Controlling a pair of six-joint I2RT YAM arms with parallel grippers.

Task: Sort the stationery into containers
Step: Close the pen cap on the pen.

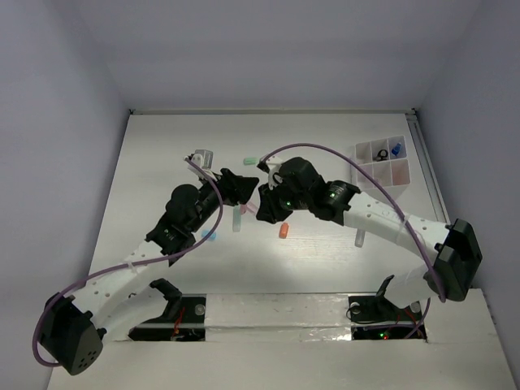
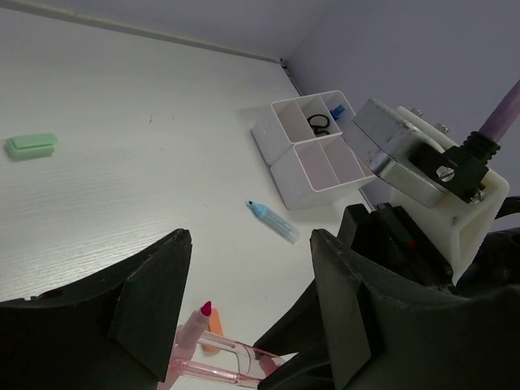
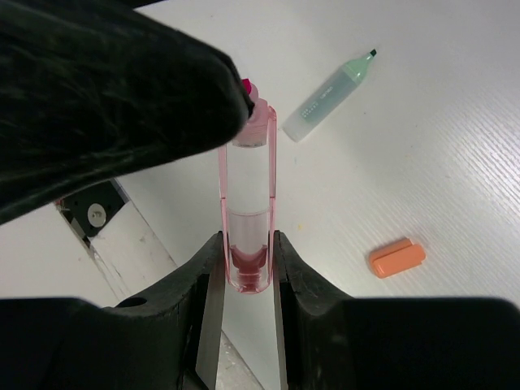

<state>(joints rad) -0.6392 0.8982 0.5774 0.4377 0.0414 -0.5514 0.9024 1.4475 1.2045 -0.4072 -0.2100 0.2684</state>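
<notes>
A white table [image 1: 325, 134] fills the scene, its surface showing a faint straight grain in the wrist views. Plain pale lavender walls enclose it: a back wall [image 1: 268, 57], a left wall [image 1: 49, 162] and a right wall [image 1: 479, 122]. A thin light rail [image 1: 431, 171] runs along the table's right edge. A white panel [image 1: 276, 357] spans the near edge.

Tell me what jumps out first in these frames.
Mid-table, two grippers meet at one translucent pink pen: the right gripper is clamped on one end, while the left gripper stands open above it. The white divided tray sits off at the far right in the top view, away from the action.
</notes>
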